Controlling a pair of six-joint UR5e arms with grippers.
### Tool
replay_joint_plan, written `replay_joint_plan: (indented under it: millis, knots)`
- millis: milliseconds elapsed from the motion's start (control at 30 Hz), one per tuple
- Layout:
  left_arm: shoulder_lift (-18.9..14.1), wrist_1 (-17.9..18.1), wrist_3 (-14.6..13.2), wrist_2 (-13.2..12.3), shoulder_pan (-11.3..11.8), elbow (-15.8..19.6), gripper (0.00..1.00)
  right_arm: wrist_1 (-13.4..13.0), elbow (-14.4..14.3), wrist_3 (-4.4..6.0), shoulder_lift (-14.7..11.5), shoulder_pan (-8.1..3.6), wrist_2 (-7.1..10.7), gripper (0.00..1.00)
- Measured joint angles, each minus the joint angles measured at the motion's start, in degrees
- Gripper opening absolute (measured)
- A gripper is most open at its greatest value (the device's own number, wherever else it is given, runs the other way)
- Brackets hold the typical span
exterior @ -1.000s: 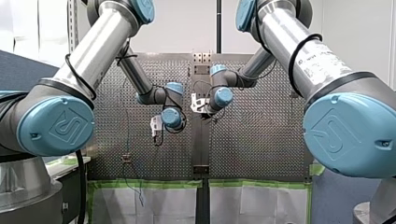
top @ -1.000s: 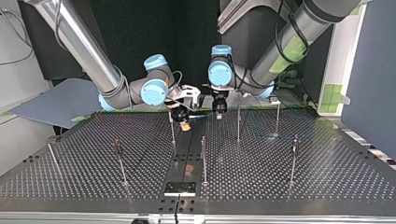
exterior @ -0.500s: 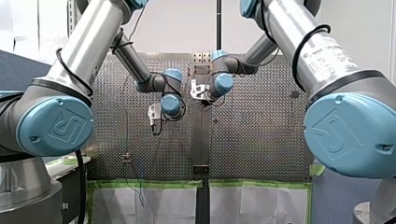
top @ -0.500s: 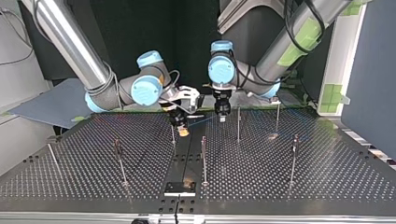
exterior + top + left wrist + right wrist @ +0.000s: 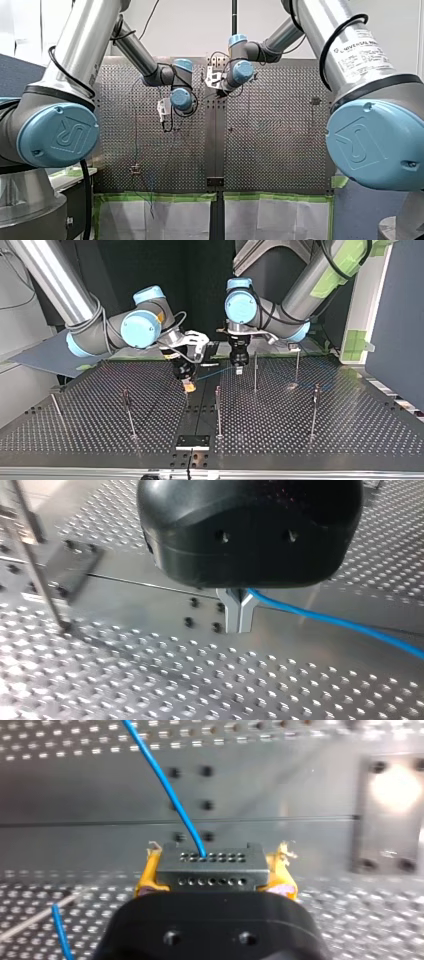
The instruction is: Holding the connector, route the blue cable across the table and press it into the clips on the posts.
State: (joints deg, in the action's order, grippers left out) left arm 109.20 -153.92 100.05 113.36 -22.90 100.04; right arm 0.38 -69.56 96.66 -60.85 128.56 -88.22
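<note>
My right gripper (image 5: 214, 879) is shut on a dark grey connector (image 5: 212, 866), held between its yellow pads (image 5: 148, 876). The blue cable (image 5: 165, 785) leaves the connector's face and runs ahead over the perforated table. In the top view this gripper (image 5: 188, 386) hangs low over the table's centre strip. My left gripper (image 5: 239, 614) has its metal fingers shut on the blue cable (image 5: 340, 624), which trails off to one side. In the top view my left gripper (image 5: 239, 369) stands just beside a thin post (image 5: 255, 371), with the cable (image 5: 215, 372) stretched between the two grippers.
Several thin clip posts stand on the perforated table (image 5: 350, 435), among them one at the centre (image 5: 218, 410), one at the top view's left (image 5: 129, 412) and two at its right (image 5: 315, 410) (image 5: 297, 365). A dark plate (image 5: 192, 441) lies at the near edge.
Both grippers have moved outward over the table, toward the top view's camera. My right gripper carried the connector nearer and higher, and the cable between the grippers now slopes more.
</note>
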Motion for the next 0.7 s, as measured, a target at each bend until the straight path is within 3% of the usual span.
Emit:
replay_joint_plan:
  millis: [700]
  knots:
    - [-10.56, 0.03, 0.30, -0.02, -0.42, 0.00, 0.00, 0.57, -0.01, 0.48, -10.05, 0.16, -0.02, 0.00]
